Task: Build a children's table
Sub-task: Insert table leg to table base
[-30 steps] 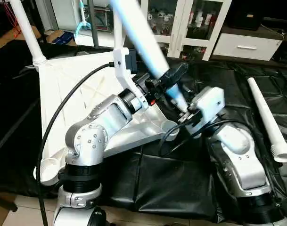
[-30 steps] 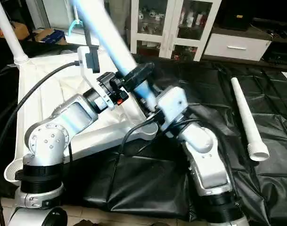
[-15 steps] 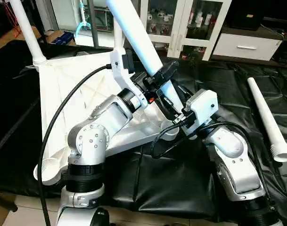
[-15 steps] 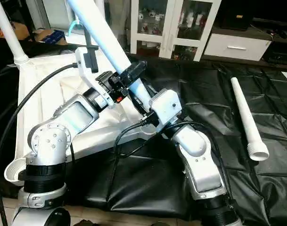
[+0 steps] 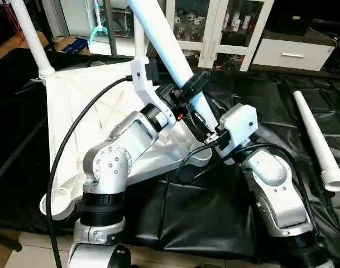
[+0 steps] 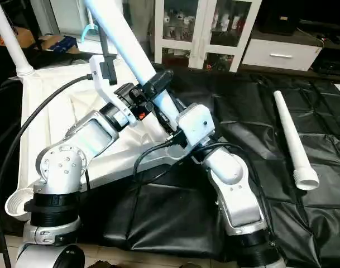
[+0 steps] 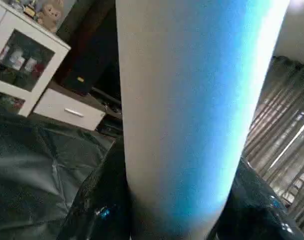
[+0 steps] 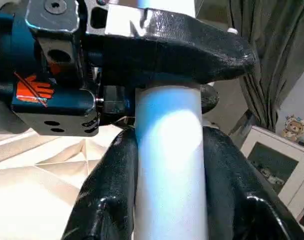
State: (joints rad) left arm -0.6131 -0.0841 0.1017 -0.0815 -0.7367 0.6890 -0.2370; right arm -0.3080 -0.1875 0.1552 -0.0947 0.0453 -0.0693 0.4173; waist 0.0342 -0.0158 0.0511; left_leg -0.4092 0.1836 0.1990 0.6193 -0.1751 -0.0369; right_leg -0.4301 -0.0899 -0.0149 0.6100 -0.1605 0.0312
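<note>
Both grippers' jaws clamp one tilted leg (image 5: 158, 39) above the table top (image 5: 75, 111) on black sheeting (image 5: 259, 100).

Left arm: silver forearm reaching forward and up toward the middle, wrist tilted upward.
Left gripper (image 5: 193, 88): black fingers clamped around a slanted white leg (image 5: 158, 36).
Right arm: elbow bent, forearm angled inward.
Right gripper (image 8: 166, 165): fingers pressed against both sides of the same leg, just below the left gripper.
</note>
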